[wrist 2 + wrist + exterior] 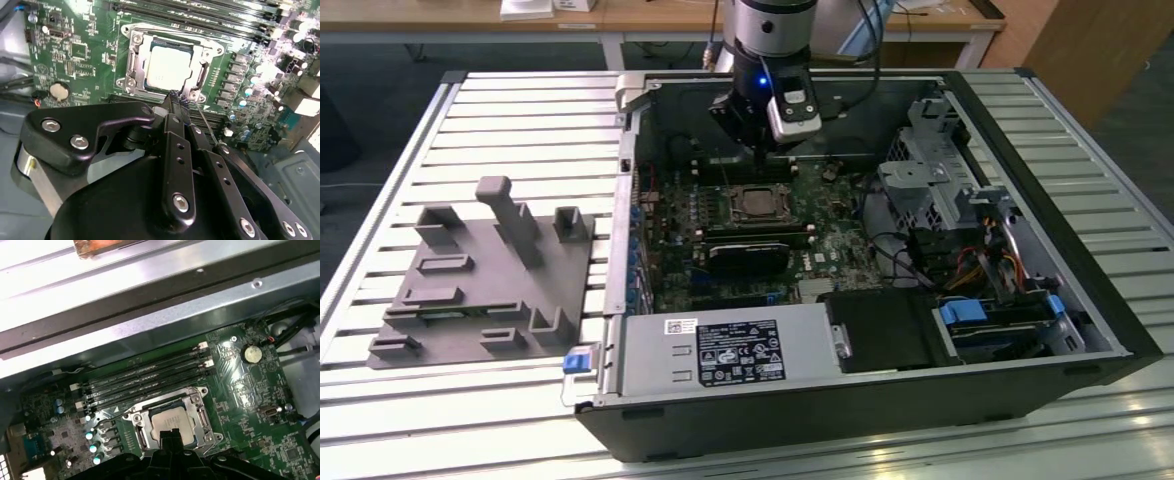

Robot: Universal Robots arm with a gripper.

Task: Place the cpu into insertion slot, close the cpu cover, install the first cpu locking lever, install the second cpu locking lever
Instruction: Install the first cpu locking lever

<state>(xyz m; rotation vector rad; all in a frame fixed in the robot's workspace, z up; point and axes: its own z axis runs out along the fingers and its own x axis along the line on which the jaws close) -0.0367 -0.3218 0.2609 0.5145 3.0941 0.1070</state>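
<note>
The cpu (169, 66) lies framed by the cpu cover (136, 56) (on the motherboard (80, 50)), memory slots (200, 15) just beside.

in the second wrist view my gripper (183, 98) hides the near rim of the cpu cover (134, 55) and the board beneath. a thin locking lever (206, 125) slips behind it, its ends hidden from me. in the first wrist view the picture's edge cuts my gripper off, and it covers the cpu (167, 421) along its near edge. in the exterior view the levers are too small to tell.
</note>
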